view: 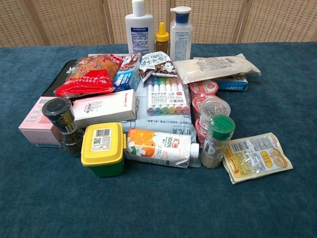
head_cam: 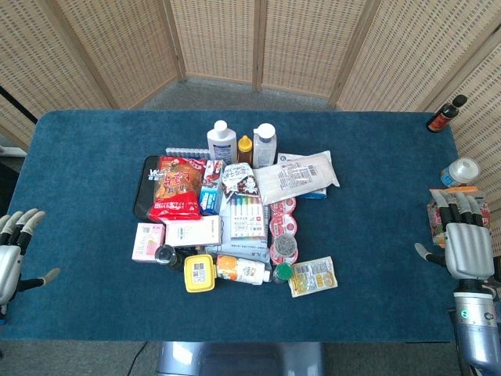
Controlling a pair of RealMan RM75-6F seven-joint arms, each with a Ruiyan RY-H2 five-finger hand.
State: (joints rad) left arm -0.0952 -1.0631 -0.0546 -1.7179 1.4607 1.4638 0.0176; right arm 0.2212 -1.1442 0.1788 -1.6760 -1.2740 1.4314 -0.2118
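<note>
Both idle and spread wide, left robot hand (head_cam: 14,249) and right robot hand (head_cam: 464,241) parked off opposite counter (head_cam: 86,157) ends, grocery pile (head_cam: 235,219) well apart between them, yellow tub (view: 103,147) slightly nearer the left.

Wide bare counter (head_cam: 86,235) is left on both sides of the central pile; its near edge is clear in front of the yellow-lidded tub (view: 103,148) and the green-capped jar (view: 216,141).

- A dark sauce bottle (head_cam: 446,113) stood at the table's far right corner.
- A white-capped jar (head_cam: 459,171) sat near the right edge.
- Woven screens (head_cam: 297,43) closed off the back.
- Blue cloth covered the table (head_cam: 86,157).
</note>
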